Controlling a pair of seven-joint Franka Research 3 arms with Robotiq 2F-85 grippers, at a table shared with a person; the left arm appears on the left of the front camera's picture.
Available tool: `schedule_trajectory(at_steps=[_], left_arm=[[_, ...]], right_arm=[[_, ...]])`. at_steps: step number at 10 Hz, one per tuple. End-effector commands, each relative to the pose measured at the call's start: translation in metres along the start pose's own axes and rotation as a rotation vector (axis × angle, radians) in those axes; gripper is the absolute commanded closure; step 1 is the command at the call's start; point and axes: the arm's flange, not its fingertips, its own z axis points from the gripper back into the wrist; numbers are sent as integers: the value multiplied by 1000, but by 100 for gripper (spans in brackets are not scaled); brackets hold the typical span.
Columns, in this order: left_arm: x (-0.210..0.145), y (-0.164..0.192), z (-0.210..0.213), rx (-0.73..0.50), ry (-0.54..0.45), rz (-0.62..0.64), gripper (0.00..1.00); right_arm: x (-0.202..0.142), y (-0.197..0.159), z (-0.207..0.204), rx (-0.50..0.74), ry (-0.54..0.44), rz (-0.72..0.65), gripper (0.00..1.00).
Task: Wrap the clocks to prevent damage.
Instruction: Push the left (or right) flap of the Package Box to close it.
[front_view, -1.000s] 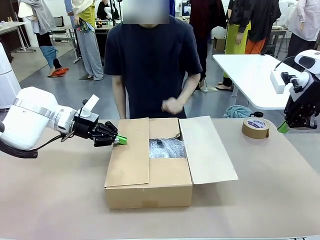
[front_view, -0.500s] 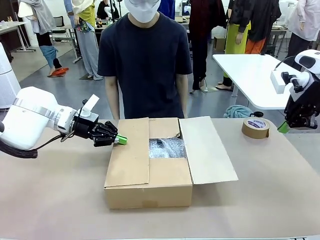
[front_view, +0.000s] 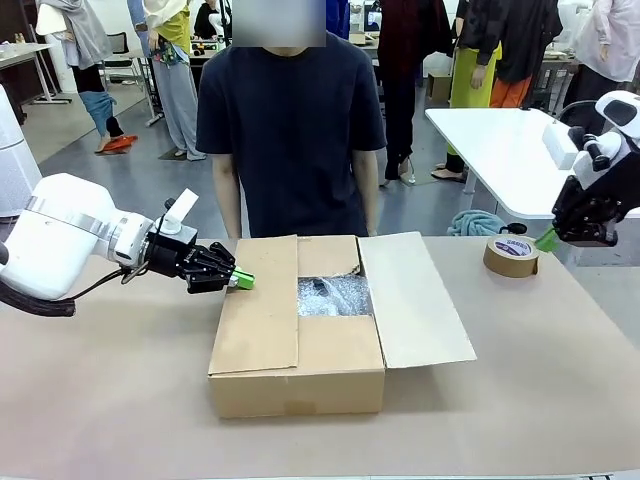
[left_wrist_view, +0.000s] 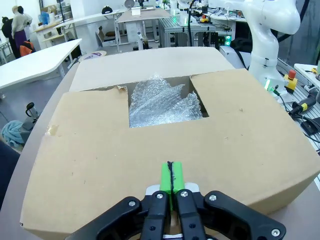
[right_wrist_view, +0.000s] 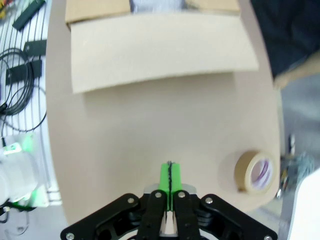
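Lying left-to-right in the box (front_view: 297, 378), bubble-wrapped bundle (front_view: 335, 297); left gripper (front_view: 243, 281), right gripper (front_view: 546, 238) closed, empty.

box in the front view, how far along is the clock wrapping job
Done: a bubble wrap bundle lies inside the open cardboard box; contents hidden. In hand: nothing; the left claw is shut at the edge of the left flap, the right claw shut above the table near the tape roll. Left: the right flap lies open and the tape roll sits unused.

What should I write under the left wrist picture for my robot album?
Shut left gripper at the near flap of an open cardboard box with bubble wrap inside.
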Motion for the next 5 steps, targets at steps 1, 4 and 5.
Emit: schedule_trajectory(at_steps=[1, 4, 5], left_arm=[[-2, -1, -1, 1, 2, 5, 100], [-2, -1, -1, 1, 2, 5, 100], [-2, -1, -1, 1, 2, 5, 100]], right_arm=[[-32, -38, -36, 68, -293, 181, 99], [-70, -70, -102, 165, -505, 124, 99], [-72, -75, -117, 189, -555, 92, 99]])
